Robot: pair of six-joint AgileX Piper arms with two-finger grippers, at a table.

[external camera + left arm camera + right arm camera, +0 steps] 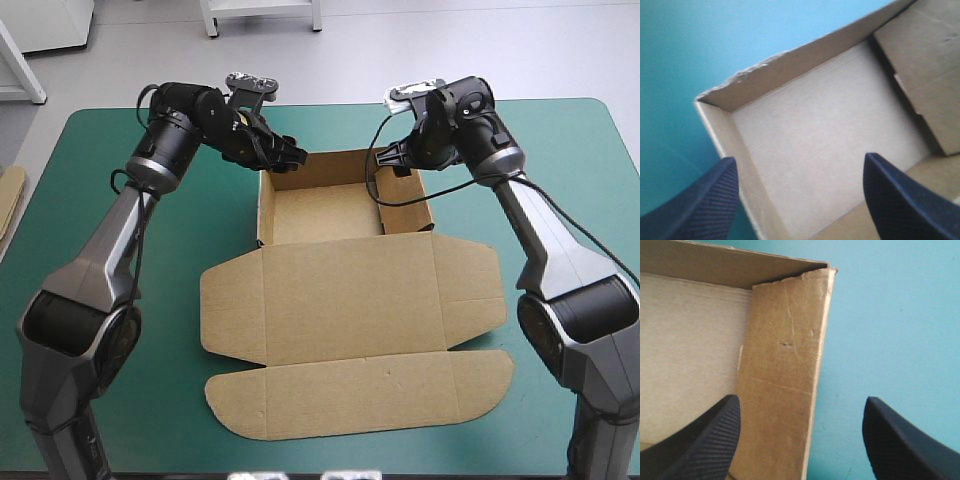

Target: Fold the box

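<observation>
The brown box (330,215) is an open tray with raised walls at the far middle of the table, and its lid (350,300) lies flat toward the front. My left gripper (288,158) hovers open at the tray's far left corner. In the left wrist view the left gripper (800,200) straddles the left wall (735,165), one finger outside it and the other over the tray floor (825,135). My right gripper (400,160) is open at the far right corner. In its own view the right gripper (800,440) straddles the right wall (785,380). Neither gripper holds anything.
The lid's rounded front flap (360,395) reaches close to the table's near edge. An edge of more brown board (10,195) shows past the table's left edge. Bare teal-green cover (120,300) lies on both sides of the box.
</observation>
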